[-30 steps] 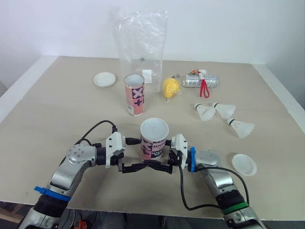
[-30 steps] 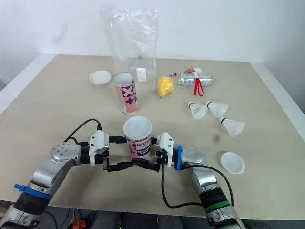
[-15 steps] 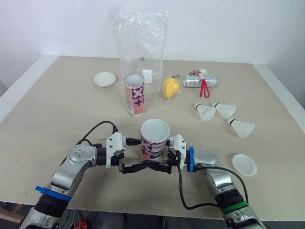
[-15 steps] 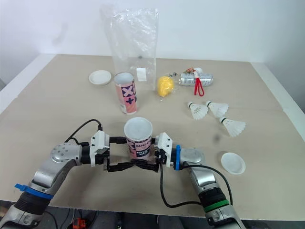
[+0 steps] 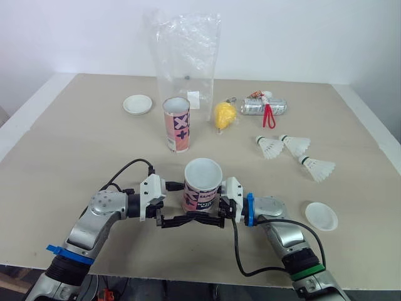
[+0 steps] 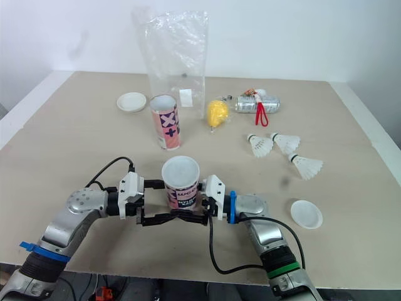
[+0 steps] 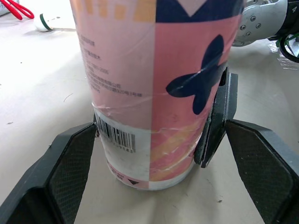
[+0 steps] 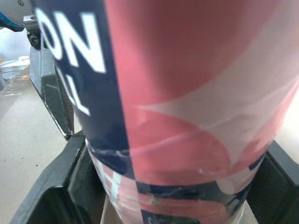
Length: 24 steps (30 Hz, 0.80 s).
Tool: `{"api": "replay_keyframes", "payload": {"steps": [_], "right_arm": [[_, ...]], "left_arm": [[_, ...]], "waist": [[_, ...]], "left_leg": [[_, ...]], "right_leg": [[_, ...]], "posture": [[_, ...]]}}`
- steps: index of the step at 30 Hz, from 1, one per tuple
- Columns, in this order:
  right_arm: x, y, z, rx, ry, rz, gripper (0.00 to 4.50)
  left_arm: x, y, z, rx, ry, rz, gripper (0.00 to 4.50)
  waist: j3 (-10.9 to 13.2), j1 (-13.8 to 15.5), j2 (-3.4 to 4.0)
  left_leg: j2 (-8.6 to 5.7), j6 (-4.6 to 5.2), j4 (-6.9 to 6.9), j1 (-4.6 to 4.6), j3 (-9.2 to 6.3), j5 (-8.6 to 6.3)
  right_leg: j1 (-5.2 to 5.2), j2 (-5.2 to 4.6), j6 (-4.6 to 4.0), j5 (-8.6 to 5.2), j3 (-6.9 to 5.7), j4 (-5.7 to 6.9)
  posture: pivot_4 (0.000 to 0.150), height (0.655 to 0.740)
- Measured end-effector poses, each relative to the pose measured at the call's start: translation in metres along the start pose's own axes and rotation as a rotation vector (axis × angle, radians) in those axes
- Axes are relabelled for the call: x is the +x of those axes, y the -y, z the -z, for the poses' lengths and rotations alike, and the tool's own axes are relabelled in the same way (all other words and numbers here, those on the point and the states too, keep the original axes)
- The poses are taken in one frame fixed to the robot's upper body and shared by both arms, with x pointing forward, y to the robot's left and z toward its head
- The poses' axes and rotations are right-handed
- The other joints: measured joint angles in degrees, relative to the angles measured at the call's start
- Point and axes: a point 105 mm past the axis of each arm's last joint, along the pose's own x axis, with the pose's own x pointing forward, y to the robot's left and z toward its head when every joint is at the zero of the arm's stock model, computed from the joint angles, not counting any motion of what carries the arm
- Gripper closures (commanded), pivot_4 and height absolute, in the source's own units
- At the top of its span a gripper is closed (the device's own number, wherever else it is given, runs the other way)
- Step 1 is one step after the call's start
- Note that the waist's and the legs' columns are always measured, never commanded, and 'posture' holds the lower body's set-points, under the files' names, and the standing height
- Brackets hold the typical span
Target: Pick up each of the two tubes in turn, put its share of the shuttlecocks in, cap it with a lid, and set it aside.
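At the near edge of the surface point(image 5: 81, 150), a lidded tube point(image 5: 201, 186) is standing upright between the two arms. The right end effector point(image 5: 216, 204) is clamping it low on its sides. The left end effector point(image 5: 182, 202) is straddling its base with fingers apart, one pad point(image 7: 79, 154) touching the wall. An open tube point(image 5: 177, 124) is standing farther back, and three shuttlecocks point(image 5: 270, 147) are lying off to the right, well apart from both.

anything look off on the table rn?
One thing: the left gripper and right gripper both straddle the base of the same nearer pink-and-navy printed cardboard tube. Nothing looks spilled or damaged.
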Motion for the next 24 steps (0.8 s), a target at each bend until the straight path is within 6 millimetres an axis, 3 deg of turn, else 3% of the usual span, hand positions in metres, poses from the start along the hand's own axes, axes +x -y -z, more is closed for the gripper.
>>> {"api": "replay_keyframes", "payload": {"steps": [9, 13, 24], "right_arm": [[0.0001, 0.0001, 0.0, -0.001, -0.001, 0.001, 0.56], [0.0004, -0.0007, -0.0001, 0.001, 0.001, -0.003, 1.41], [-0.0036, -0.0012, -0.0011, 0.014, 0.0, 0.033, 1.41]], "left_arm": [[0.0, -0.0001, -0.0001, 0.001, 0.0, 0.0, 0.0], [0.0, -0.0013, -0.001, 0.005, 0.0, -0.004, 0.0], [0.0006, -0.0024, -0.0026, 0.009, 0.001, -0.004, 0.0]], "waist": [[0.0, 0.0, 0.0], [0.0, 0.0, 0.0], [0.0, 0.0, 0.0]], "left_leg": [[0.0, 0.0, 0.0, 0.0, 0.0, 0.0], [0.0, 0.0, 0.0, 0.0, 0.0, 0.0], [-0.01, 0.0, 0.0, -0.03, -0.01, 0.0]], "right_leg": [[0.0, 0.0, 0.0, 0.0, 0.0, 0.0], [0.0, 0.0, 0.0, 0.0, 0.0, 0.0], [-0.01, 0.0, 0.0, -0.01, 0.0, 0.0]], "posture": [[0.15, 0.74], [0.15, 0.74], [0.15, 0.74]]}}
